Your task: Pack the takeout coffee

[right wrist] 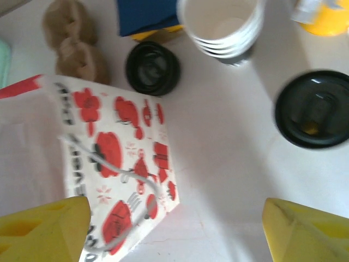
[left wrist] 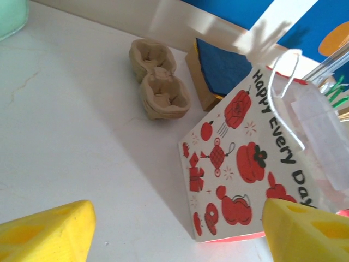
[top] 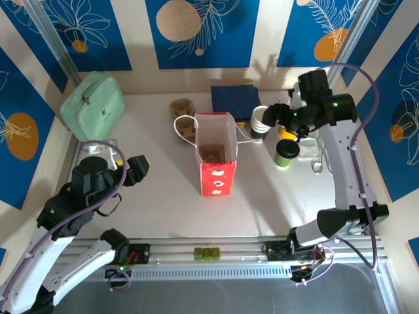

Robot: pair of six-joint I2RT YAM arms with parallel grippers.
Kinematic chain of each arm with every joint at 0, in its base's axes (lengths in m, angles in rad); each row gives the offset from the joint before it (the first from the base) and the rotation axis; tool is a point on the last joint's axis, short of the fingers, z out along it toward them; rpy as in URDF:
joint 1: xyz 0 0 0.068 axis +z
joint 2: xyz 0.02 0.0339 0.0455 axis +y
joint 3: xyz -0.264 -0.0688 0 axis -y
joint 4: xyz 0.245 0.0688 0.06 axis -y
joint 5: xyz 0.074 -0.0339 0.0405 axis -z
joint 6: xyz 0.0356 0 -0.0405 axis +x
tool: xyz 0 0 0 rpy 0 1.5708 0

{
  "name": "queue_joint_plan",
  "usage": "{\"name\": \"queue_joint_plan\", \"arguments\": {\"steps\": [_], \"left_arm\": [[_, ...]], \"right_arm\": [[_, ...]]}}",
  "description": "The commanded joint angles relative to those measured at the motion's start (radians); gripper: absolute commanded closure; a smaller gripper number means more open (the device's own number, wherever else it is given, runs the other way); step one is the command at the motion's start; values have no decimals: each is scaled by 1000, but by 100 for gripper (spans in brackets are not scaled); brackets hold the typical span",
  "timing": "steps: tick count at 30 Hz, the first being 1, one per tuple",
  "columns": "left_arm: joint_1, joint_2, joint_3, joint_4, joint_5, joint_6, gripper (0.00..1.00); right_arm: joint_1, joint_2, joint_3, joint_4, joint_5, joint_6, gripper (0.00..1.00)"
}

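Observation:
The takeout coffee (top: 286,153), a green cup with a black lid, stands on the table right of the bag; its lid (right wrist: 313,109) is at the right edge of the right wrist view. The red-and-white paper bag (top: 216,154) stands open at the table's middle with a cardboard tray inside. My right gripper (top: 278,116) hovers over the white cups just behind the coffee, its yellow fingers (right wrist: 305,232) wide apart and open with nothing between them. My left gripper (top: 138,169) is well left of the bag (left wrist: 245,158), open and empty, fingers (left wrist: 46,234) spread.
A stack of white cups (top: 260,122) and a loose black lid (right wrist: 152,68) sit behind the bag's right side. Blue napkins (top: 234,99), a cardboard cup carrier (top: 181,106) and a mint case (top: 93,104) line the back. A yellow object (top: 286,133) lies behind the coffee.

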Motion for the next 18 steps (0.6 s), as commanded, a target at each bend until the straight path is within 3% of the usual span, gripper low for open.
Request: {"name": "queue_joint_plan", "arguments": {"steps": [1,6,10,18], "left_arm": [[0,9,-24,17,-59,36,16],[0,36,-43,28,-100,66,1],[0,48,-57,47,-117,101,1],[0,38,-82,65,-113,129,1]], "right_arm": [[-60,-32,-88,-41,28,12,15],[-127,-88,-201,-7,69,1,9],[-192,-110,-284,41,41,-4,1],[-219,-90,-374,115,39,1,1]]}}
